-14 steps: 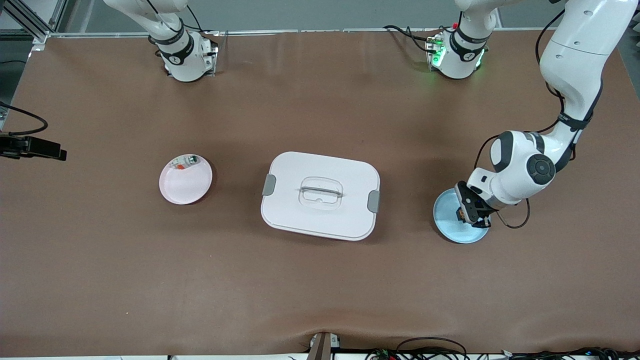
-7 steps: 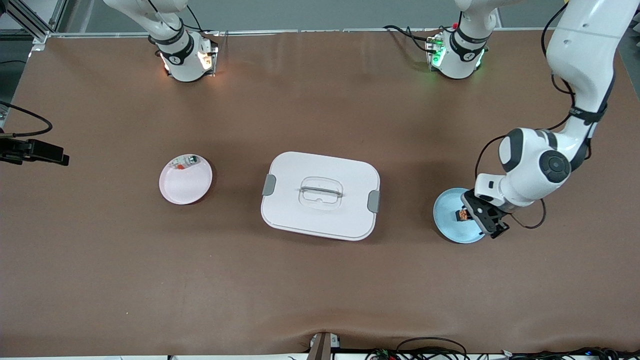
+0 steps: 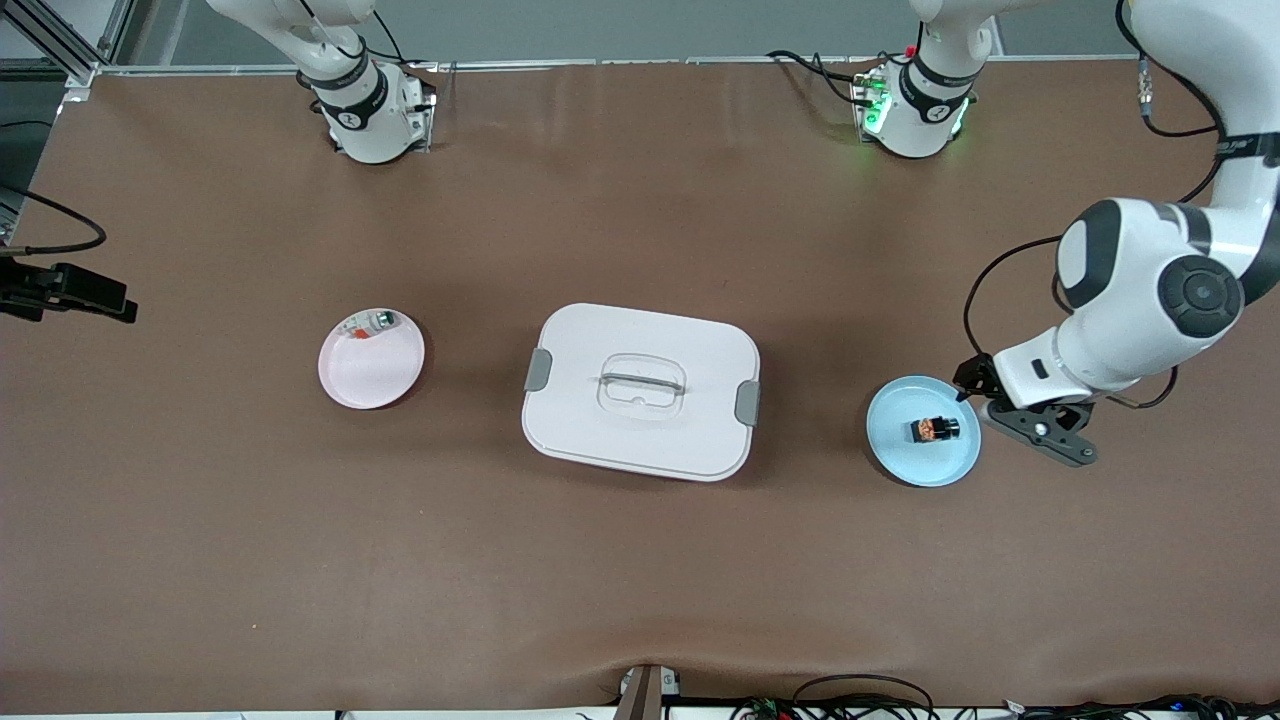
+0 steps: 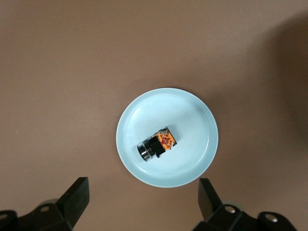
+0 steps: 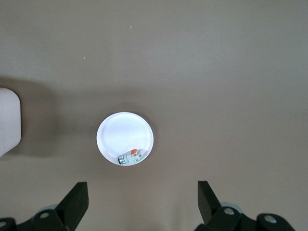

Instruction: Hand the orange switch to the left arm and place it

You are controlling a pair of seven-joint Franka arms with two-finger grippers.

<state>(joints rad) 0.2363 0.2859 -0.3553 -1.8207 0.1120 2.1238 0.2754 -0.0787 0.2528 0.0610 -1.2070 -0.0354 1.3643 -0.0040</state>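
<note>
Orange switch (image 3: pixel 934 429) on blue plate (image 3: pixel 900 455); both tools spread, right tool (image 5: pixel 143 202) half cropped.

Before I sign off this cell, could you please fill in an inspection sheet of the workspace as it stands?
Surface: brown table mat, slightly wrinkled at the edge nearest the front camera.
Job's things: orange switch lies on the blue plate at the left arm's end; white box closed, mid-table.
Clutter: pink plate at the right arm's end, holding a small clear part.
Grippers: left gripper open, empty, over the table beside the blue plate; right gripper open, empty, high over the table beside the pink plate.
Cables: black cable looped at the left wrist; bundles along the nearest table edge.
Surroundings: other white robot arms at the far edge of the table.
</note>
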